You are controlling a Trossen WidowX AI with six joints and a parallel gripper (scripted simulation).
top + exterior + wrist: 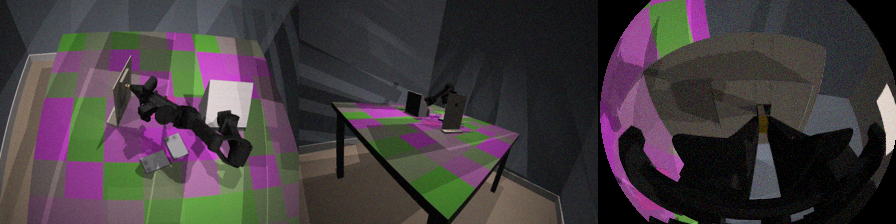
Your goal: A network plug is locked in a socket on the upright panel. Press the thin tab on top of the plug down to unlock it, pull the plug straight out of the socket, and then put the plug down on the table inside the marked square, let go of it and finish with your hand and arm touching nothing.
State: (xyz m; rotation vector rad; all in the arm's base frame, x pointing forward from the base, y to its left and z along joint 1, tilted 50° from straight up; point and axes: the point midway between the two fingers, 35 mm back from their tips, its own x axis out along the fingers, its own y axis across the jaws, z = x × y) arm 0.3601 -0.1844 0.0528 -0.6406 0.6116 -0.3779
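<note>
One black hand (132, 86) I am steering is pinching the small yellow plug (760, 123), drawn out of its socket in the upright grey panel (121, 94); pulling off-axis, or with the tab unpressed, risked jamming it.

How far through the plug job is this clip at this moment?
Done: the gripper has reached the panel and shut on the yellow plug. In hand: the plug, which is just in front of the panel, already pulled out. Left: carrying it away from the panel, setting it in the marked square, letting go and backing off.
</note>
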